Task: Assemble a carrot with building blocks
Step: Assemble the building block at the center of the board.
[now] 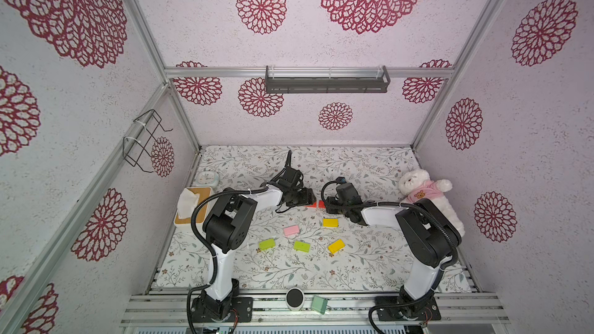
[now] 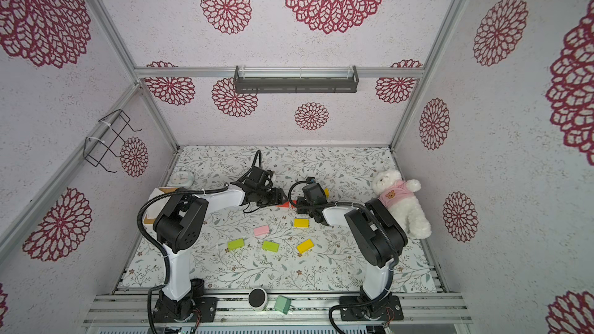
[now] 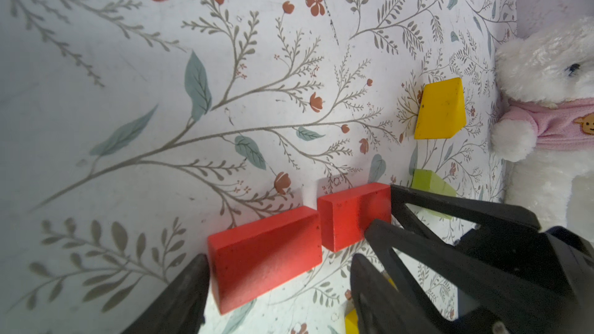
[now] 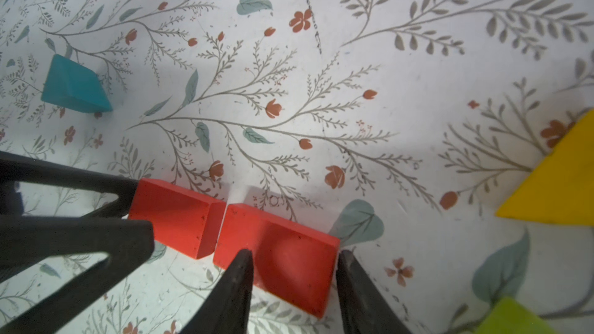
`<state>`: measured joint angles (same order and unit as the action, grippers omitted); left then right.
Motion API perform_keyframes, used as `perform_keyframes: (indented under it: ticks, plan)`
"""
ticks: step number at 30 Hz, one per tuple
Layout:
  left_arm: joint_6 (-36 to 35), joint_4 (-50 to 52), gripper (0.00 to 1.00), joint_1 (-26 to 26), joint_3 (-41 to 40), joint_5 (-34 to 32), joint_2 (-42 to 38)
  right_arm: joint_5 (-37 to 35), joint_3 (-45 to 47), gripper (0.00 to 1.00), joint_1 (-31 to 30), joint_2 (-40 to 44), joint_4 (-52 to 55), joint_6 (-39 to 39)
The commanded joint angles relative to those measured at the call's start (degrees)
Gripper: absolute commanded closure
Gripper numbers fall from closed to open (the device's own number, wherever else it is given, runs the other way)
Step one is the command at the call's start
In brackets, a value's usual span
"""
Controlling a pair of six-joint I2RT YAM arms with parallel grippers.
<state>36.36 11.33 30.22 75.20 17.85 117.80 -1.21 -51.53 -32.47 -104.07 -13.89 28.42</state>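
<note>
Mid-tabletop [image 1: 369,162], the left red block [image 3: 257,245] and right red block [image 4: 289,271] lie end to end, almost touching. A yellow triangle [image 3: 440,110] and teal triangle [image 4: 74,85] sit nearby, a plush bear [image 1: 424,194] at the edge. Both arms reach inward, low. The left hand [image 3: 279,257], spread, straddles its block; the right hand [image 4: 294,251] flanks its block closely, grip unclear.

The left arm [image 1: 266,199] and right arm [image 1: 382,215] are stretched inward, the left gripper [image 3: 278,258] spread wide, tip-to-tip with the right gripper [image 4: 294,252], whose narrower clamp cannot be judged.
</note>
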Motion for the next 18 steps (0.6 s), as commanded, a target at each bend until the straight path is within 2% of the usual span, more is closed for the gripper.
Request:
perform_keyframes:
  ticks: [1, 18]
  plan:
    - [0.7, -1.5, 0.28, -0.3, 1.5, 0.9, 1.0, 0.5, -1.7, 0.53, -0.6, -0.7, -0.7, -0.6]
    - [1.3, -2.2, 0.28, -0.3, 1.0, 1.3, 1.0, 0.8, -4.4, 0.53, -2.1, -2.4, -0.2, -0.8]
